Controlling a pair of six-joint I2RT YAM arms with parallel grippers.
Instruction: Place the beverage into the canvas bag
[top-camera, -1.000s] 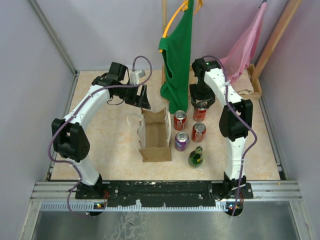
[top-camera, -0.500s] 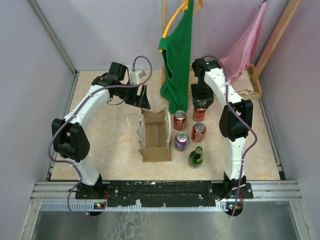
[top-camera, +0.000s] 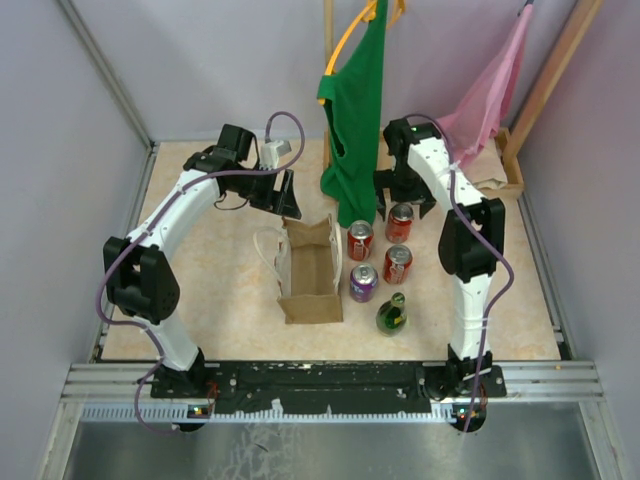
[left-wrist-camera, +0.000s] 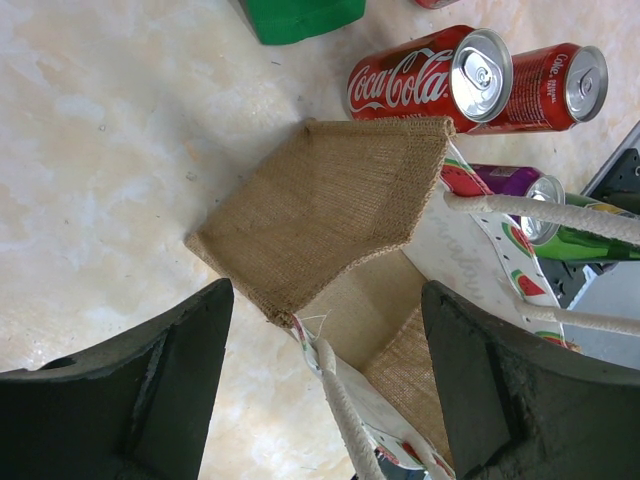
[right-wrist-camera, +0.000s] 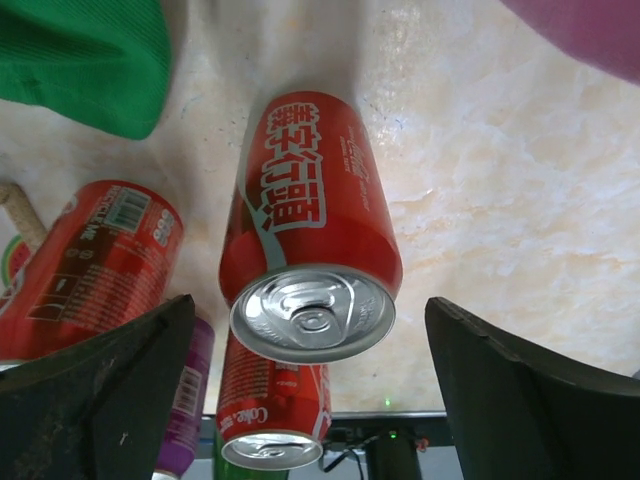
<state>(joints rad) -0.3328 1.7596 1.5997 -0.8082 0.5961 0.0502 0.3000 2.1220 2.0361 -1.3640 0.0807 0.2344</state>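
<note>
The canvas bag (top-camera: 310, 268) stands open at mid-table, cream with a red print, burlap sides (left-wrist-camera: 330, 200) and white rope handles (left-wrist-camera: 540, 210). My left gripper (top-camera: 285, 198) hangs open over the bag's far end, and its fingers are above and just behind the rim (left-wrist-camera: 328, 300) without touching it. The beverage nearest my right gripper is a red can (top-camera: 400, 222) standing upright on the table. My right gripper (top-camera: 403, 192) is wide open above it, with the can top (right-wrist-camera: 312, 315) between the fingers and a clear gap on each side.
Right of the bag stand two more red cans (top-camera: 360, 241) (top-camera: 397, 264), a purple can (top-camera: 363, 283) and a green bottle (top-camera: 391, 314). A green garment (top-camera: 352, 120) hangs just behind the cans and a pink one (top-camera: 490, 90) at the back right.
My right gripper was closing round the far red can and has now sprung wide open; the can stays on the table. The left arm has not moved.
</note>
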